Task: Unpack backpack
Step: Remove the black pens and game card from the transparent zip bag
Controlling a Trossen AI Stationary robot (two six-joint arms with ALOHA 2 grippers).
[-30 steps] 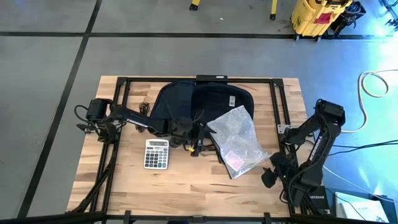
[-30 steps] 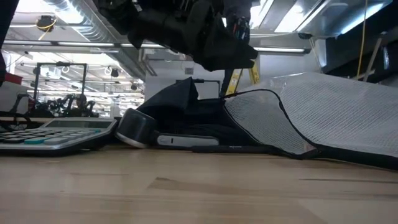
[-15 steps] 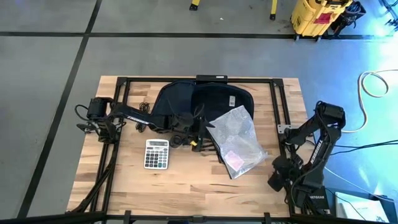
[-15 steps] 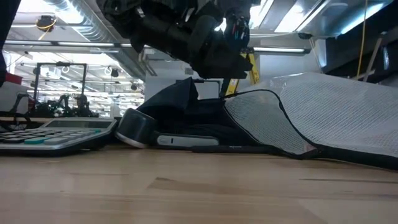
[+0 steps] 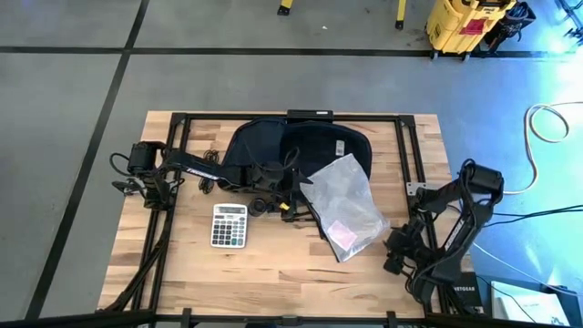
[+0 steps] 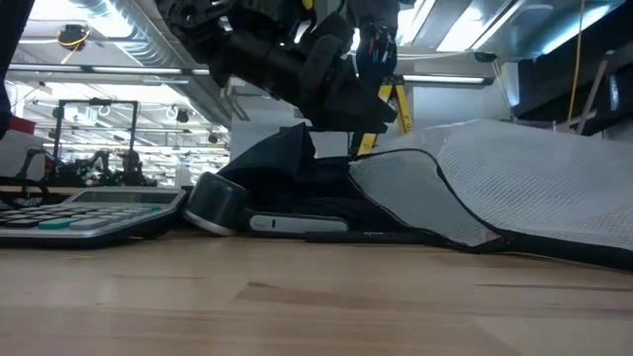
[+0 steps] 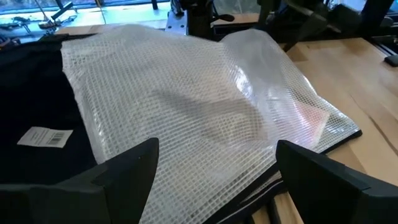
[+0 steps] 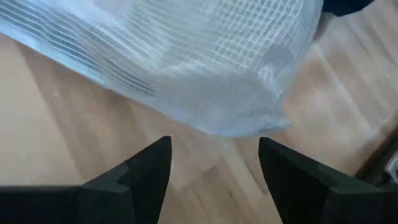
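**Both grippers empty beside the mesh bag**

The left gripper (image 7: pixel 214 180) has its jaws spread wide and empty, hovering at the front edge of the large soft dark navy backpack (image 5: pixel 273 146), facing the crinkly clear gridded plastic bag (image 5: pixel 344 205). The right gripper (image 8: pixel 214 168), jaws apart and holding nothing, hangs near that bag's lower corner. The backpack lies at the back-centre of the wooden table (image 5: pixel 273 273); a grey calculator (image 5: pixel 230 225) sits in front.

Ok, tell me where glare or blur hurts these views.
High view: blue glare on the floor at right, table evenly lit. Low view: bright ceiling lights silhouette the left gripper. Left wrist view: sheen on the clear mesh bag. Right wrist view: that bag looks soft and blurred.
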